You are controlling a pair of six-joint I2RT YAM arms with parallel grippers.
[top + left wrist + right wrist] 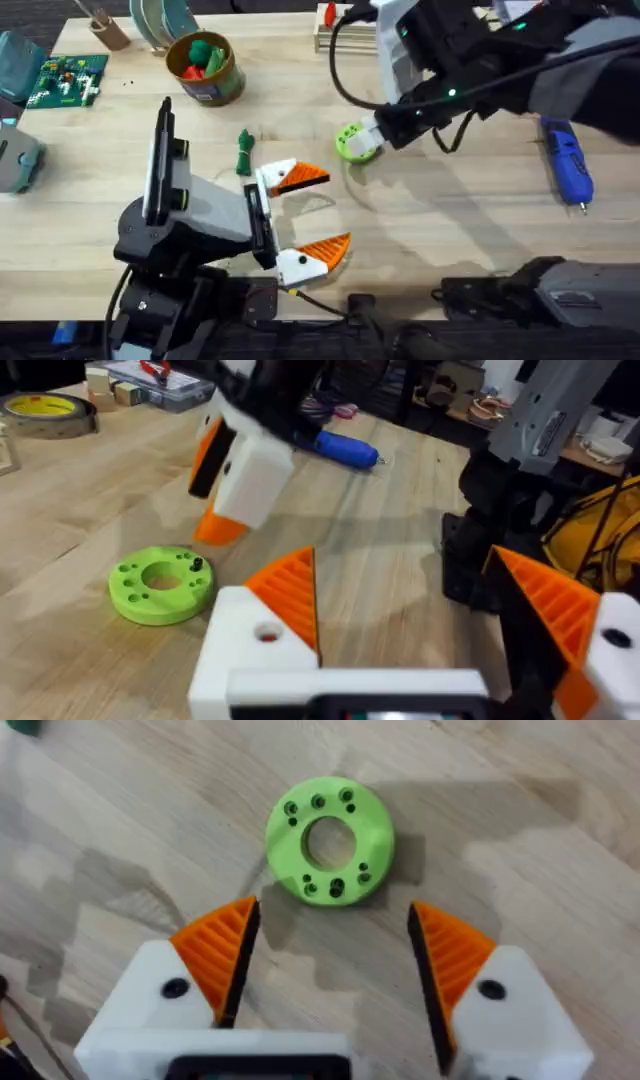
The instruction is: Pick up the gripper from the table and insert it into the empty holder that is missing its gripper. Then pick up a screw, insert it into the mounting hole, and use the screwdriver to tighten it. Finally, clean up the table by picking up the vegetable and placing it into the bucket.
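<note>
My right gripper (372, 128) hovers open just over a bright green ring-shaped disc (352, 143); its orange pads are still short of the disc (330, 840). On the disc (160, 585) sits a small dark screw-like bit (197, 564). My left gripper (338, 208) is open and empty near the table's front, both orange pads (290, 595) in place. The dark green vegetable (244, 152) lies on the table (450, 230) left of the disc. The bucket (205, 68) stands at the back left with red and green toys inside. The blue screwdriver (568, 165) lies far right. The loose gripper piece and the empty holder are out of view.
A green circuit board (65, 78) and teal and grey boxes occupy the left edge. A wooden cup (110, 30) and a plate rack (160, 20) are at the back left, and a tray with a red-handled tool (330, 13) at the back centre. A yellow tape roll (45, 410) lies beyond.
</note>
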